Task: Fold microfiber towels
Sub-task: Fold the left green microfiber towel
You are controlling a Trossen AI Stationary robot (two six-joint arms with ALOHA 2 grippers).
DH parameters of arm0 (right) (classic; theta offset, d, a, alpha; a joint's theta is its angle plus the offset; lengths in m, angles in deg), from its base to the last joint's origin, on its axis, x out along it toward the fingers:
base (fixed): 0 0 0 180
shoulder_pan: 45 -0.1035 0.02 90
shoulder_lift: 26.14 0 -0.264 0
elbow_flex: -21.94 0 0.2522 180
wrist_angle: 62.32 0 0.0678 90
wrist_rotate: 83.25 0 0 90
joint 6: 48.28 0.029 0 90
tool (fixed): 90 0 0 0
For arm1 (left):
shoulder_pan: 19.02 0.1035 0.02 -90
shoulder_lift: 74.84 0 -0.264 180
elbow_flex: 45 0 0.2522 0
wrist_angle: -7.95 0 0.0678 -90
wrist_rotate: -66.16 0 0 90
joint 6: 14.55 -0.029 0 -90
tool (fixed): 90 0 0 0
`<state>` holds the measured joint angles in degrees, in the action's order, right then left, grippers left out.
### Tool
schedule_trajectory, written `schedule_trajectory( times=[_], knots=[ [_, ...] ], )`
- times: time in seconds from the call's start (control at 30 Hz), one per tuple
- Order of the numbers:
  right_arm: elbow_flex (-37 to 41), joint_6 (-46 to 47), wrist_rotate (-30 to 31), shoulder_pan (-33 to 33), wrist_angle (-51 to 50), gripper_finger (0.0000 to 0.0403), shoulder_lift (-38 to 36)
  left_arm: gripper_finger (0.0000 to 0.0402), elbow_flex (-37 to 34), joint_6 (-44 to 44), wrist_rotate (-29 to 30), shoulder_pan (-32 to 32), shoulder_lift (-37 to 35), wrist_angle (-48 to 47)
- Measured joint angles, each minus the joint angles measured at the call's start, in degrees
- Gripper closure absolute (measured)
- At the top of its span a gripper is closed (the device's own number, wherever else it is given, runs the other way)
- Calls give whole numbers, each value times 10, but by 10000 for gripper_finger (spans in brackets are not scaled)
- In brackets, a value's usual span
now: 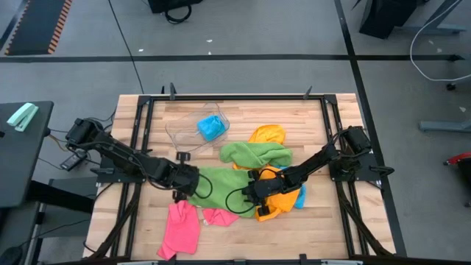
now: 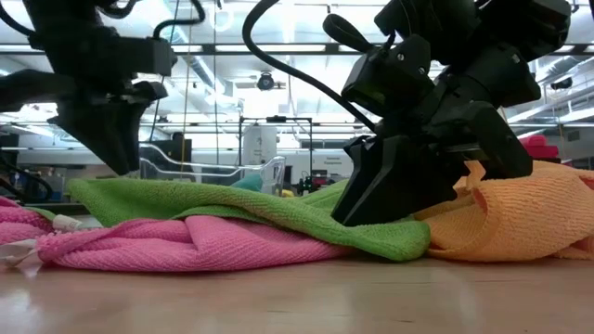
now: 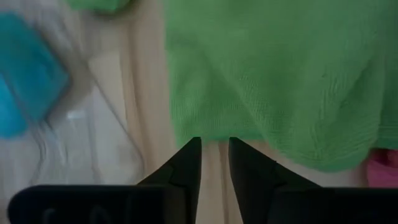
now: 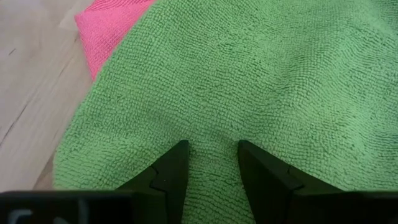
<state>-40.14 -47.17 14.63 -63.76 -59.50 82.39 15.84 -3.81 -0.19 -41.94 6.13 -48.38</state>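
Left gripper (image 3: 214, 155) slightly parted above green towel (image 1: 221, 182); right gripper (image 4: 212, 158) perhaps pinching it.

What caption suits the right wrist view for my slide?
Right gripper pressing its parted fingers into the green towel, pink towel peeking beyond.

A robotics lab is shown: a wooden surface (image 1: 324, 228) boxed in by a black metal frame (image 1: 235, 97), cables (image 1: 434, 70) trailed across grey floor (image 1: 243, 73), ceiling lights (image 2: 278, 46) and equipment seen behind.
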Motion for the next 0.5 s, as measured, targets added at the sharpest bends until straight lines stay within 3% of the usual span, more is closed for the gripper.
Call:
schedule_trajectory(
  times=[0.2, 0.37, 0.5],
  knots=[
    [0, 3, 0, 0, 1, 254, 0, 299, -46, -144, 21, -22, 0, 63],
    [0, 7, 0, 0, 2, 254, 0, 283, -73, -191, 130, -42, 0, 89],
    [0, 3, 0, 0, 3, 254, 0, 271, -93, -236, 131, -45, 0, 111]
  ],
)
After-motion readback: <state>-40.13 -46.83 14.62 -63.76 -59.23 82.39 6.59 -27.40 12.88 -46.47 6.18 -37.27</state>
